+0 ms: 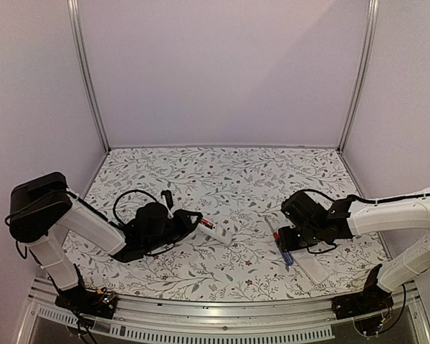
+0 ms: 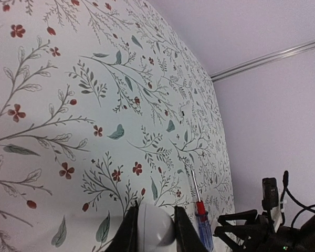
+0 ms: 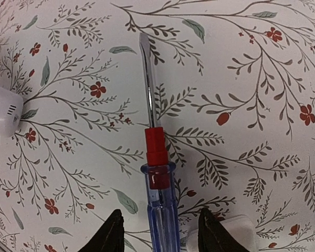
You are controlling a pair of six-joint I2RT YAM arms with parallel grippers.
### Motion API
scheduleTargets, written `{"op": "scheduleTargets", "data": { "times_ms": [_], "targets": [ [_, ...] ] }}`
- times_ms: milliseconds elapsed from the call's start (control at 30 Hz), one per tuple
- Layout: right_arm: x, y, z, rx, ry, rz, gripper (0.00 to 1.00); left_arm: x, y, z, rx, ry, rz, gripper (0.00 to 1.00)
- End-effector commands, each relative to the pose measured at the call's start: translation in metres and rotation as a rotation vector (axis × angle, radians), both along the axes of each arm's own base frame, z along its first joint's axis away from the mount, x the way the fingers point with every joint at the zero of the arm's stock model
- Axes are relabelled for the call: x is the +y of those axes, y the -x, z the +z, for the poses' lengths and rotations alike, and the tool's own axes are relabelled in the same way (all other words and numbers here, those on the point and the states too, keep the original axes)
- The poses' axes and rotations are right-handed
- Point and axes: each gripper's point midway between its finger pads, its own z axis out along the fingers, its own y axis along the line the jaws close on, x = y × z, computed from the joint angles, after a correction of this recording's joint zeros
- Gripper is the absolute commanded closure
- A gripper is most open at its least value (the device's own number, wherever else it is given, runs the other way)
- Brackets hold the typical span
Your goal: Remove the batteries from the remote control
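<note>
Plainly, one remote control (image 1: 218,234), one battery (image 1: 206,223), one screwdriver (image 3: 155,144), one white plate (image 1: 314,269).

Soft, even light fills all three views, lending the walls (image 1: 222,72) a faint lilac cast. Shadows on the floral tabletop (image 1: 229,179) are weak and soft-edged. The top view tilts the frame posts (image 1: 88,79) outward. In the left wrist view the close remote control (image 2: 155,228) is blurred; in the right wrist view the sharp screwdriver (image 3: 156,152) shaft carries a thin glint.
</note>
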Motion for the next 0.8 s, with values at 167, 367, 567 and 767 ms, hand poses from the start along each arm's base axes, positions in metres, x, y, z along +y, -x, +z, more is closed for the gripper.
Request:
{"op": "scheduleTargets", "data": {
  "times_ms": [167,367,567,767],
  "targets": [
    [-0.008,-0.01,-0.021,-0.03,0.081,-0.041,0.62,-0.025,0.0,-0.002,0.038,0.055,-0.018,0.94],
    [-0.002,-0.013,-0.028,-0.035,0.072,-0.035,0.64,-0.02,0.003,-0.004,0.08,0.037,-0.009,0.58],
    [0.007,-0.018,-0.036,-0.04,0.063,-0.02,0.68,-0.016,0.004,-0.005,0.121,-0.02,-0.026,0.3],
    [0.007,-0.025,-0.035,-0.056,0.081,-0.036,0.86,0.002,0.011,-0.012,0.18,-0.086,-0.031,0.12]
  ]
}}
